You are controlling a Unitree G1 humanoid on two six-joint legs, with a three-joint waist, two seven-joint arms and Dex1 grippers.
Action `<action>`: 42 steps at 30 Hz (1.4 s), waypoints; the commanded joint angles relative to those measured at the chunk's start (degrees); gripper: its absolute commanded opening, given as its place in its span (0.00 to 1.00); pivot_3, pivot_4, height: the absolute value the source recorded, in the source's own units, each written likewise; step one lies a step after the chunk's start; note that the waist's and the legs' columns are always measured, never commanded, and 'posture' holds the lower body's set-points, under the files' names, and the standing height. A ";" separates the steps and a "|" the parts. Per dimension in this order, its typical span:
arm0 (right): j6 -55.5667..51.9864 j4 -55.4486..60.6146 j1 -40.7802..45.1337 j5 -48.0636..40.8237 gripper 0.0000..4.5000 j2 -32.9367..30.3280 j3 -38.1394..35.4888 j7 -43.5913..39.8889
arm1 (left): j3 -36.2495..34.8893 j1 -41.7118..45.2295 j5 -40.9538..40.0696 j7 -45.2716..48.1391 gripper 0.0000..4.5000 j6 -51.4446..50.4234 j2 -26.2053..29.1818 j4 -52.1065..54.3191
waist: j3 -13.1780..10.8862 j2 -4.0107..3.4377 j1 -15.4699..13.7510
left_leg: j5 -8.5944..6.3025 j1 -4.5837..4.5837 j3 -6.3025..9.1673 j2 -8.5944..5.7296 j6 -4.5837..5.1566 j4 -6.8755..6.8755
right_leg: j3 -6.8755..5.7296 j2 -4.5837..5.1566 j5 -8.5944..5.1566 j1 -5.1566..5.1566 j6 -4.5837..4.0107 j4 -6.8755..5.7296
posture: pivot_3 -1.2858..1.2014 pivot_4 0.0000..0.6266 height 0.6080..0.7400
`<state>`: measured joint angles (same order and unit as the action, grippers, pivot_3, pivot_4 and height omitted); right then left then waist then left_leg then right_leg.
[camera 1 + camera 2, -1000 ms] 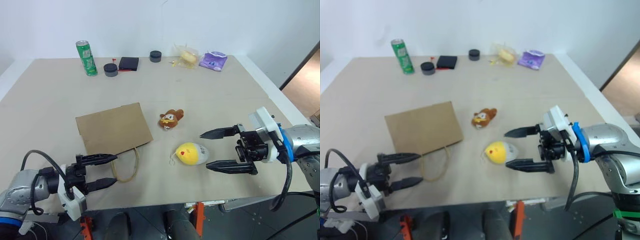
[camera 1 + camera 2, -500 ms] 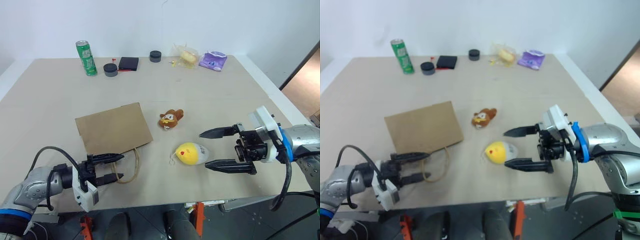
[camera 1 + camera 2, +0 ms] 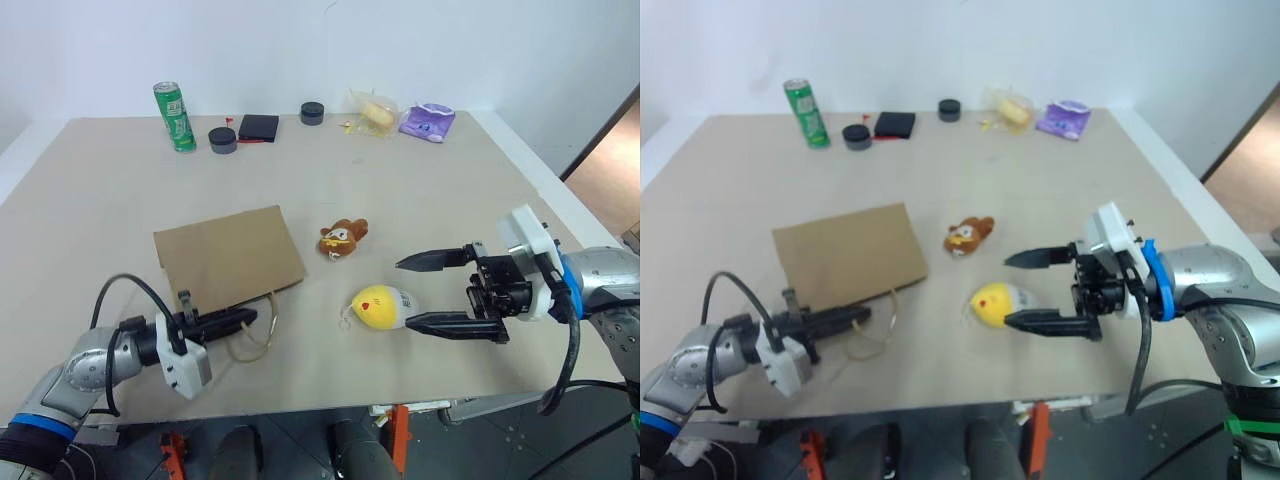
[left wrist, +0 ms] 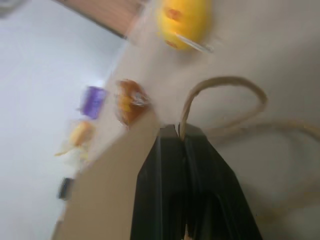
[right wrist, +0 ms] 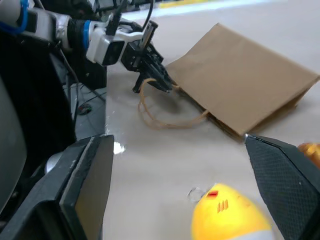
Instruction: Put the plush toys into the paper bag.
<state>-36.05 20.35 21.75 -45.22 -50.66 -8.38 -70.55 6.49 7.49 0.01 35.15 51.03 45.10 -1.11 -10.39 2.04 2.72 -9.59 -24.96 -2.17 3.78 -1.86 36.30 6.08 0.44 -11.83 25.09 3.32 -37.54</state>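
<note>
The paper bag (image 3: 228,258) lay flat on the desk (image 3: 420,190), toward the near-left part of it, with its loop handles (image 3: 252,338) trailing toward the near edge. I had the left gripper (image 3: 240,318) shut on one of those handles; the left wrist view showed the twisted cord pinched between the closed black fingers (image 4: 172,170). Just inside the near edge, right of the bag, sat the yellow-and-white plush toy (image 3: 383,307), and my right gripper (image 3: 420,293) stood beside it with its jaws wide, both fingers well above the desk, holding nothing. A little farther in, between the bag and the egg toy, the brown bear toy (image 3: 343,237) rested on its side, apart from both.

I judged the step in hand to be opening the bag by that handle. To do it well I would lift slowly and upward, so the mouth peels open instead of the whole bag sliding across the desk, and keep the pinch near the handle's root for control. The right gripper should close on the toy's body, not on its cord.

Along the far edge stood a green can (image 3: 174,116), two dark round lids (image 3: 222,139), a black box (image 3: 258,127), a wrapped yellowish item (image 3: 375,112) and a purple pouch (image 3: 427,121), all well apart from the work.
</note>
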 commanded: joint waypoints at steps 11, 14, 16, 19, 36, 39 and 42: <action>5.07 -8.96 4.32 15.56 0.00 27.80 15.49 26.77 | -6.91 1.65 -7.39 -2.59 0.00 -17.69 -4.68 15.53 | 0.03 0.04 0.34 | 0.02 -0.05 0.03 0.00 0.03 0.02 | 0.07 -0.13 0.02 0.04 0.01 -0.04 | 0.52 0.24 1.00; 6.59 -12.15 4.64 17.87 0.00 32.25 16.91 29.16 | -8.08 1.66 -7.11 -2.80 0.00 -19.51 -5.45 16.22 | 0.04 0.05 0.32 | 0.03 -0.05 0.04 0.00 0.03 0.02 | 0.07 -0.13 0.02 0.04 0.01 -0.04 | 0.52 0.24 1.00; 8.13 -15.09 5.20 19.62 0.00 35.68 18.27 30.52 | -8.54 1.74 -7.19 -2.73 0.00 -20.81 -5.86 16.58 | 0.05 0.07 0.27 | 0.03 -0.07 0.05 0.00 0.04 0.02 | 0.06 -0.14 0.02 0.04 0.01 -0.04 | 0.52 0.24 1.00; 9.77 -20.54 7.75 22.61 0.00 40.77 19.96 33.33 | -8.64 1.88 -7.02 -2.77 0.00 -22.07 -6.64 17.36 | 0.06 0.09 0.27 | 0.03 -0.07 0.05 0.00 0.04 0.02 | 0.06 -0.13 0.02 0.03 0.01 -0.04 | 0.52 0.24 1.00; 1.90 -36.00 14.77 34.64 0.00 51.95 25.62 42.87 | -14.47 4.24 -5.80 -10.50 0.00 -31.20 -13.21 23.34 | 0.17 0.25 0.54 | 0.07 -0.07 0.11 0.07 0.11 0.00 | 0.01 -0.24 0.14 0.07 -0.12 -0.05 | 0.52 0.24 1.00; -1.55 -34.60 14.38 35.12 0.00 51.60 25.80 43.28 | -16.83 6.62 -5.79 -12.60 0.00 -33.47 -13.60 23.67 | 0.33 0.41 0.54 | 0.10 -0.01 0.14 0.07 0.14 0.00 | -0.02 -0.24 0.16 0.01 -0.12 -0.05 | 0.52 0.24 1.00; -3.36 -33.48 14.26 35.54 0.00 51.35 25.99 43.62 | -18.84 9.80 -5.89 -14.46 0.00 -35.78 -13.60 23.45 | 0.44 0.56 0.50 | 0.10 -0.01 0.15 0.07 0.14 0.00 | -0.04 -0.23 0.16 -0.01 -0.12 -0.05 | 0.52 0.24 1.00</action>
<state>-37.36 -13.13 36.84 -10.36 1.06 17.18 -27.20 -9.98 15.33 -5.52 22.48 15.86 31.53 19.94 -9.95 2.61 3.22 -9.49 -24.97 -2.02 3.85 -1.72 36.31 6.04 0.22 -11.67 25.07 3.20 -37.59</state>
